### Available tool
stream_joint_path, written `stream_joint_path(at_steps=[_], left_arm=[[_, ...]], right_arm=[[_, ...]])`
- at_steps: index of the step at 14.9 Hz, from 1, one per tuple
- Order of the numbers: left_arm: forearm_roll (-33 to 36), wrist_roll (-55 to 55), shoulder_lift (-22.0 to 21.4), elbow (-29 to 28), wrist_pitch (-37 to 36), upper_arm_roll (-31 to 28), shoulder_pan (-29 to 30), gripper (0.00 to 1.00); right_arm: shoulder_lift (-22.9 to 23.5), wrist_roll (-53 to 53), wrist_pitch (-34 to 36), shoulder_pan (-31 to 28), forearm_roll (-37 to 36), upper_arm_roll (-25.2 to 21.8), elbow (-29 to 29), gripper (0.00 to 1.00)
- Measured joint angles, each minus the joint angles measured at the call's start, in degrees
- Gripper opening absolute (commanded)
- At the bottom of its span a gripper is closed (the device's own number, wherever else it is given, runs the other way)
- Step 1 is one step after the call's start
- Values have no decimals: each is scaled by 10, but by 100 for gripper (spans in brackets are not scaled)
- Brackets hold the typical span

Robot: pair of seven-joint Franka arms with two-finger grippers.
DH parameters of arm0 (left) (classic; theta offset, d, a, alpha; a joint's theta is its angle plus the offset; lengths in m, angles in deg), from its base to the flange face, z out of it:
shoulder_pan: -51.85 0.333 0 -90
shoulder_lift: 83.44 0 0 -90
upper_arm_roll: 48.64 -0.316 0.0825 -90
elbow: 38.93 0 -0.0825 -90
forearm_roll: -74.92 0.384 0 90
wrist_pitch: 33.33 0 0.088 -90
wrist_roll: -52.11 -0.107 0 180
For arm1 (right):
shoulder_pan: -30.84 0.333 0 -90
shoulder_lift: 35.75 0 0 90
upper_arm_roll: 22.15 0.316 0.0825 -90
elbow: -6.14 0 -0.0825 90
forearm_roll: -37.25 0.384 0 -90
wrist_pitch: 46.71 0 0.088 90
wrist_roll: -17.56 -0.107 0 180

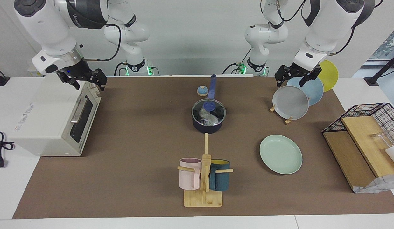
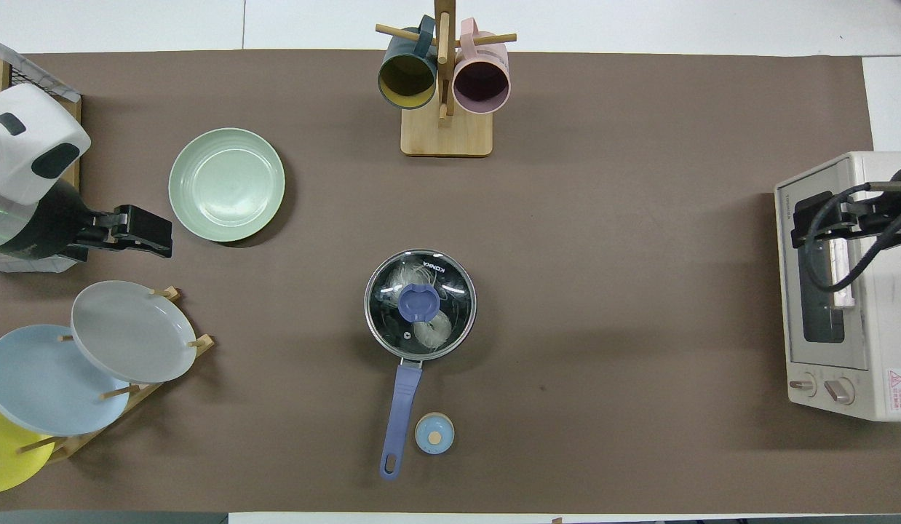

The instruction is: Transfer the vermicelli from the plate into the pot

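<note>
Right gripper open over toaster oven, left gripper open over plate rack.

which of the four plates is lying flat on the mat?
The mint-green plate, empty and flat on the mat. The grey plate, light blue plate and yellow plate all stand tilted in the wooden rack.

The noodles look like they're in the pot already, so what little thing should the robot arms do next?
Probably nothing but park. The whitish glassy vermicelli lies inside the dark navy saucepan under its glass lid, and the round mint-green plate is bare. The left gripper hangs open over the plate rack, and the right gripper is open over the white toaster oven.
</note>
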Motion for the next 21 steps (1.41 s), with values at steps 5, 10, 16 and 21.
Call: stream_joint_path(at_steps=[5,10,16,21], left_arm=[[0,0,0,0,0,0,0,100],[0,0,0,0,0,0,0,100],[0,0,0,0,0,0,0,100],[0,0,0,0,0,0,0,100]], right_arm=[[2,0,5,-3,0,0,-3,100],[2,0,5,-14,0,5,-5,100],[2,0,6,-14,1,11,-8,100],[2,0,6,-14,1,12,-9,100]])
